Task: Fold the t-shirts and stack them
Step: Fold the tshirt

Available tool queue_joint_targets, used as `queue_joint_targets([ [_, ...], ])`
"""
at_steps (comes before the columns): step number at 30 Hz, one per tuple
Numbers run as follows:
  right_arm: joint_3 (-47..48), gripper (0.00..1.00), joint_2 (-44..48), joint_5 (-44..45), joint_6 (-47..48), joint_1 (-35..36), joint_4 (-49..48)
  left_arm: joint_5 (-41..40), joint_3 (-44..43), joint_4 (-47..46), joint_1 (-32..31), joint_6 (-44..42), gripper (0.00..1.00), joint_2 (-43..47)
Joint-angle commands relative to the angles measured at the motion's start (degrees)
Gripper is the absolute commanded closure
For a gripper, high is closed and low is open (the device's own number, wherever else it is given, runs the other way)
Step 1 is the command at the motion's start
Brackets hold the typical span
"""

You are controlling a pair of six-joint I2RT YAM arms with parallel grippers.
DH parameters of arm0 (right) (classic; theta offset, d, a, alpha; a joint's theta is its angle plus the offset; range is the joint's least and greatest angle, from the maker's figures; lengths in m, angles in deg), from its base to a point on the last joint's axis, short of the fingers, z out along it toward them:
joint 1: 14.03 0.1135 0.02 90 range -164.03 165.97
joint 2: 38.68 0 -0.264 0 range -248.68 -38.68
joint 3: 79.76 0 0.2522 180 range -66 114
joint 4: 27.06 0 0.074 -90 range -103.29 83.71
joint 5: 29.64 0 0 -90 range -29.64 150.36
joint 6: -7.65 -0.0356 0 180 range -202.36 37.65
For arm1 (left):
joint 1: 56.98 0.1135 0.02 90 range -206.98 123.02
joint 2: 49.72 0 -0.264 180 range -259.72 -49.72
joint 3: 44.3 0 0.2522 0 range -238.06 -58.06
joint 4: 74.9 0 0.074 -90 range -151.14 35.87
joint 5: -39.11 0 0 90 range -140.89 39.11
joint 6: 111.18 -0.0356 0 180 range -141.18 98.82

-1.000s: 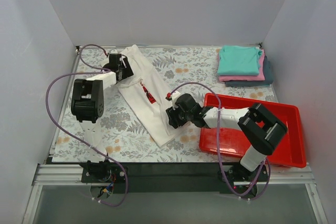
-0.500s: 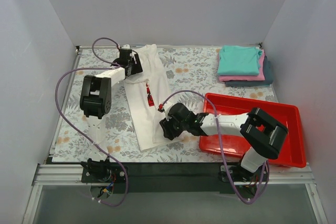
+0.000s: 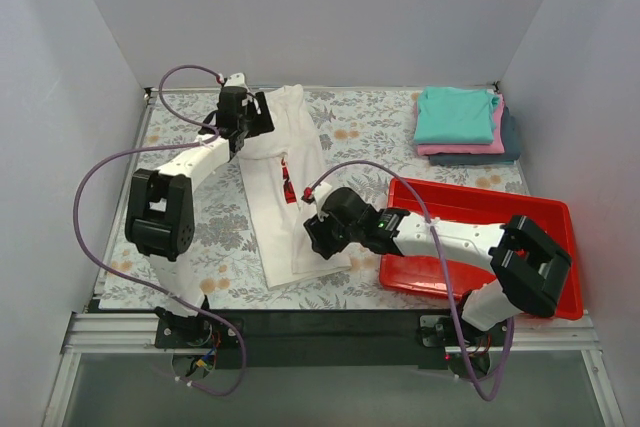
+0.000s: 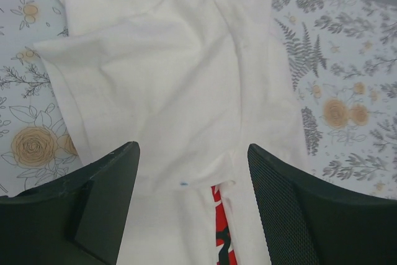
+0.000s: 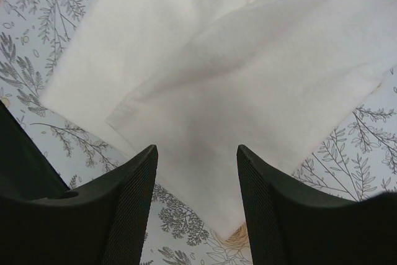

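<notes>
The white t-shirt (image 3: 300,147) lies as a long, narrow folded strip running from the back of the table toward the front, with a sliver of its red logo (image 3: 288,185) showing at a fold. My left gripper (image 3: 258,117) is open over the shirt's collar end. In the left wrist view the cloth (image 4: 173,79) and the logo (image 4: 221,240) lie between the open fingers. My right gripper (image 3: 312,242) is open over the hem end (image 5: 248,60). Folded teal (image 3: 455,112), pink (image 3: 440,150) and dark blue-grey (image 3: 512,142) tees are stacked at the back right.
A red plastic tray (image 3: 540,237) sits at the front right, and my right arm reaches across its left rim. The floral tablecloth (image 3: 370,132) covers the table. White walls close in the left, back and right sides.
The white shirt has swung from a diagonal to nearly lengthways. My left gripper moved back and right. My right gripper moved left and toward the front.
</notes>
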Motion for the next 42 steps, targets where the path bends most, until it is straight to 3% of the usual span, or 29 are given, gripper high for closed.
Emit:
queue_joint_targets([
  [1,3.54,0.51,-0.98,-1.52,1.02,2.25,-1.39,2.56,4.07,-2.53,-0.04,1.39,0.35,3.77],
  [13,8.99,0.51,-8.28,0.24,-0.47,9.12,-1.13,6.08,-0.58,-2.71,0.05,2.0,0.35,-7.39],
  [28,13.12,0.53,-16.19,5.06,-1.7,11.66,1.5,6.09,-0.84,-2.45,-0.04,1.56,0.35,-9.41],
  [31,13.3,0.58,-16.54,6.3,-1.7,12.01,2.65,6.17,-1.02,-2.19,0.05,1.48,0.35,-10.2],
  [38,12.42,0.87,-16.99,7.54,-2.4,12.28,4.41,6.0,-1.98,-1.57,-0.04,1.3,0.35,-11.7],
  [42,12.16,0.98,-15.58,8.06,-2.14,12.8,5.11,5.91,-2.25,-1.48,0.05,1.12,0.35,-12.05],
])
